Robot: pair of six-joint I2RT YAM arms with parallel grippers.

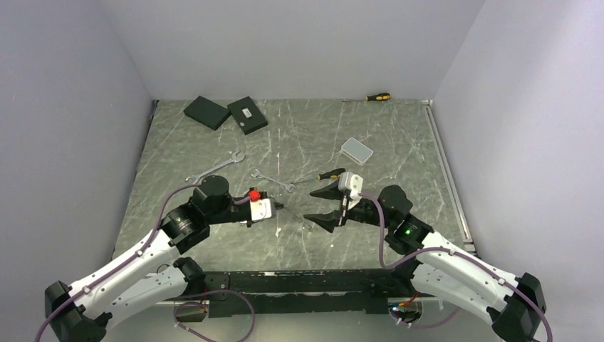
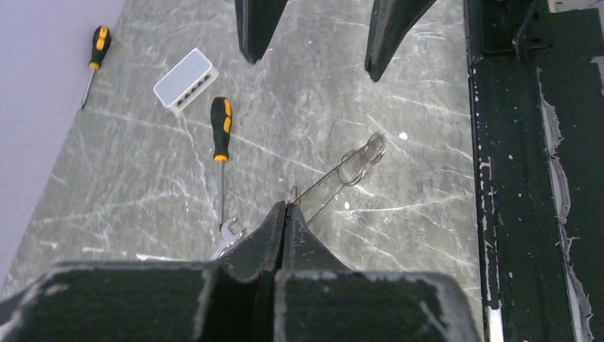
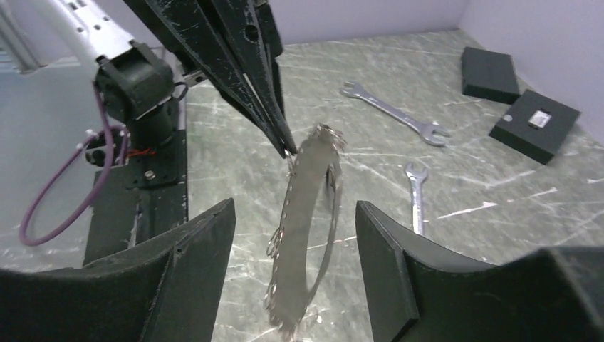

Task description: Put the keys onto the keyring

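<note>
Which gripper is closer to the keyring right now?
Left. The left gripper is shut on the keyring, pinching its wire at the fingertips. The right gripper is open and faces the ring's free end, a gap away and not touching it.

Top view high, overlooking table (image 1: 399, 142); 2 wrist views close, sharing keyring (image 3: 299, 214).

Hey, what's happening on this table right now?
The left end effector is shut on the wire keyring, holding it upright over the table. The right end effector faces it, open, its fingers either side of the ring without gripping it. The longer key and the shorter key lie flat beyond the arms, neither threaded yet.
</note>
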